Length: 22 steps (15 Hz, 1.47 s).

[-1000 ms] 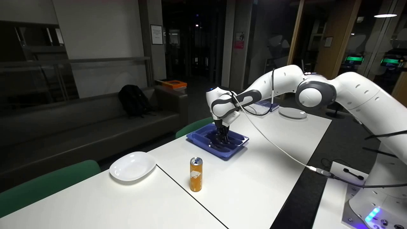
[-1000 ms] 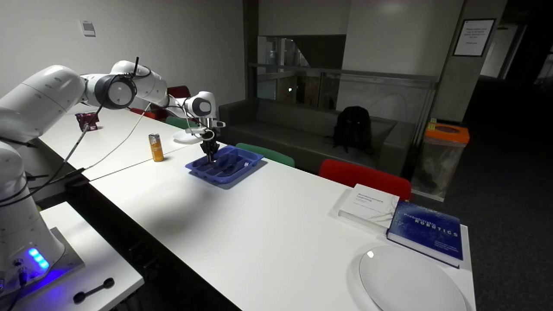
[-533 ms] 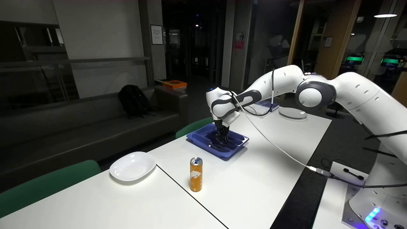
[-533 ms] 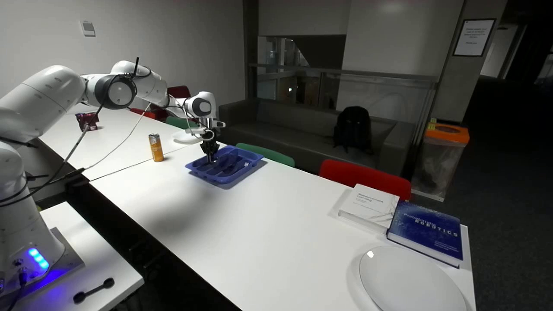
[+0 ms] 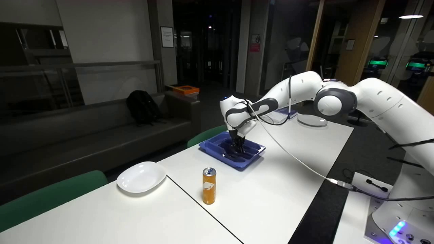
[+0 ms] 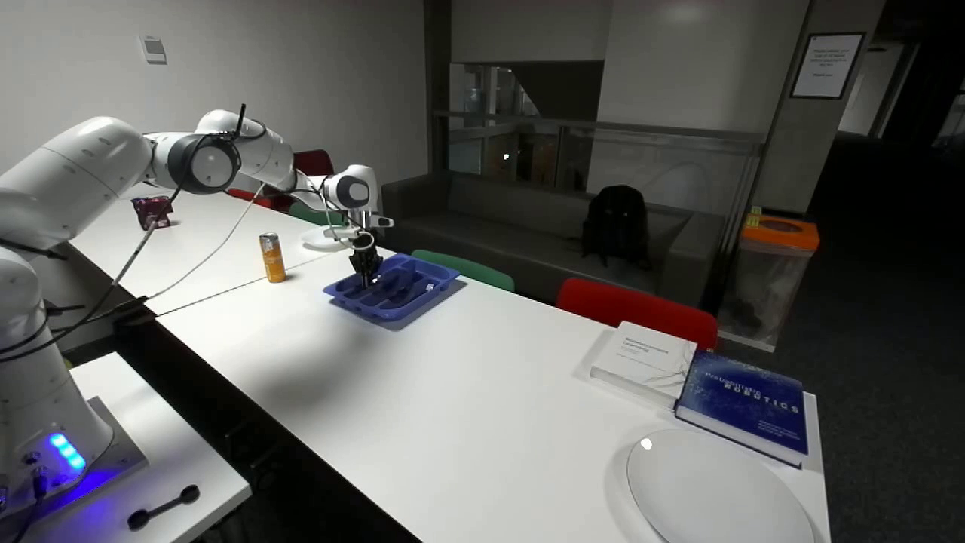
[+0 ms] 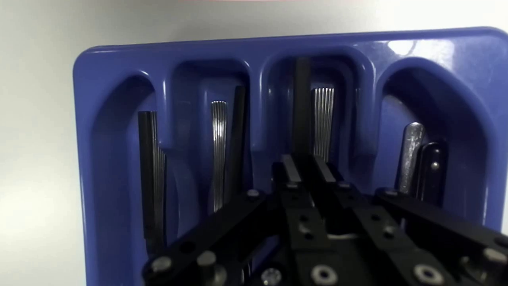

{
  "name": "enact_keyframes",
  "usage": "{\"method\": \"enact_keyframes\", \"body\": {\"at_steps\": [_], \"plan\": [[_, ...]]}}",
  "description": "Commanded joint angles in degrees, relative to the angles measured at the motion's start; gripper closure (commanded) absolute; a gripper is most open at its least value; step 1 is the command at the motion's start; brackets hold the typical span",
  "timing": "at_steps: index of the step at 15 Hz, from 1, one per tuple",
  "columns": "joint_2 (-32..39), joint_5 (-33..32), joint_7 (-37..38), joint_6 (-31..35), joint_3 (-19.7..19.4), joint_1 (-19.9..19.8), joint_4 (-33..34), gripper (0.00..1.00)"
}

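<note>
Sitting low in the blue tray (image 7: 158,55), hemmed by a divider (image 7: 258,115) and silver handles (image 7: 324,115), apart from the orange can (image 5: 209,193) outside. Clenching a black handle (image 7: 302,103) with the gripper (image 7: 306,167) in an inner slot (image 7: 281,113)! Pointing the handle lengthwise at the slot's rounded end, along the divider. Plain in the wrist view, too dark to tell in both exterior views.

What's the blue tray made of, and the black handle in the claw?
The blue tray: probably glossy moulded plastic, with rounded edges and bright highlights. The black handle: perhaps matt plastic; no shine shows, but shadow leaves that open.
</note>
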Motion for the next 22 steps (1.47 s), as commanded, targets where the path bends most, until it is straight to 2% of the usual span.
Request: {"method": "enact_keyframes", "body": {"at_steps": [1, 7, 10, 15, 22], "plan": [[0.42, 0.64, -0.48, -1.29, 0.13, -0.50, 1.68, 0.62], [0.47, 0.94, -0.40, -1.42, 0.25, -0.58, 1.83, 0.17], [0.40, 0.94, -0.18, -1.53, 0.20, -0.48, 1.82, 0.00], [-3.58, 1.12, 0.47, -0.19, 0.51, 0.00, -1.27, 0.00], [-18.57, 4.51, 2.84, 5.41, 1.76, -0.70, -13.97, 0.00]]}}
